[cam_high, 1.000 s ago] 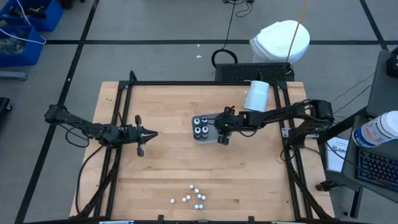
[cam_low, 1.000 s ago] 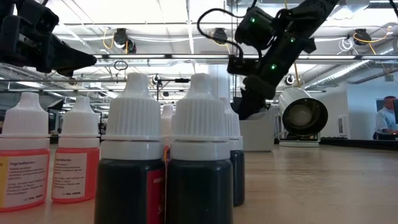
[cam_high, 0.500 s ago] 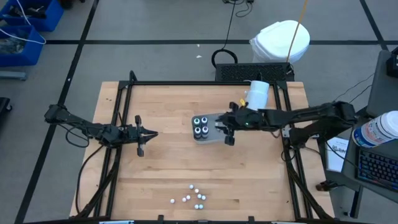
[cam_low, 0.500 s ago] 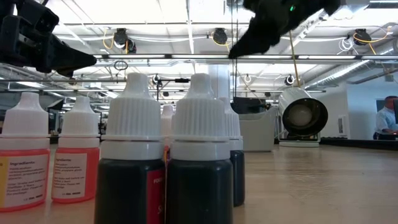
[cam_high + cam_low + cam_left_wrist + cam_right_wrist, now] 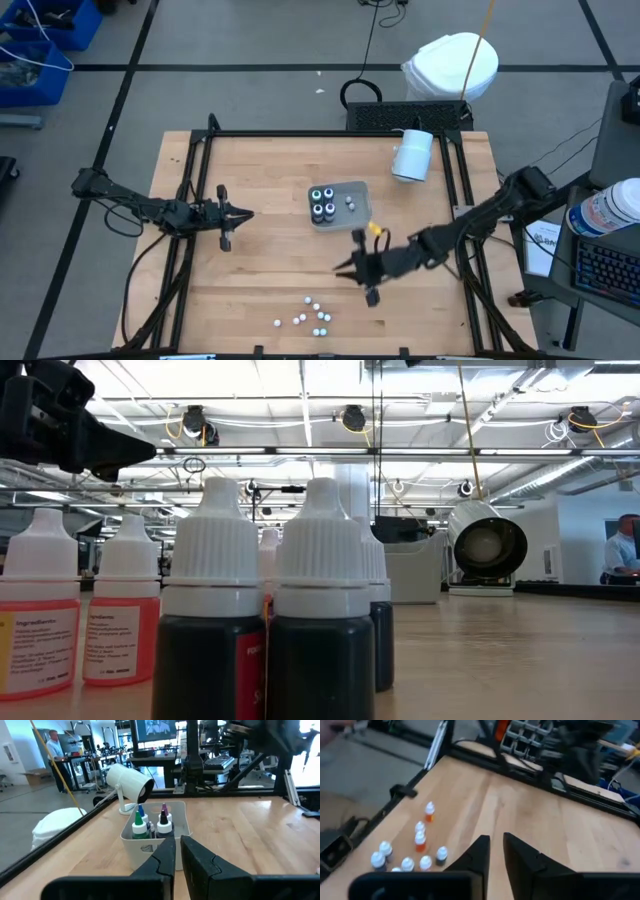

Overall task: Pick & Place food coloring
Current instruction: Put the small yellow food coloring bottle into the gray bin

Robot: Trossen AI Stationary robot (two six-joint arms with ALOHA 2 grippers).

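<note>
On the worktop (image 5: 260, 270), the grey tray (image 5: 358, 190) near the middle holds four dark bottles (image 5: 322, 201) on its left side and two small whitish pieces on its right, while the loose bottles (image 5: 308, 314) cluster near the front edge. The right gripper (image 5: 352, 272) hangs between the tray and that cluster with nothing in it, its fingers (image 5: 477, 851) close together with only a narrow gap. The left gripper (image 5: 243, 214) waits left of the tray, aimed at it, fingers (image 5: 165, 855) nearly closed and empty, and a white cylinder (image 5: 412, 155) lies by the back right corner.
</note>
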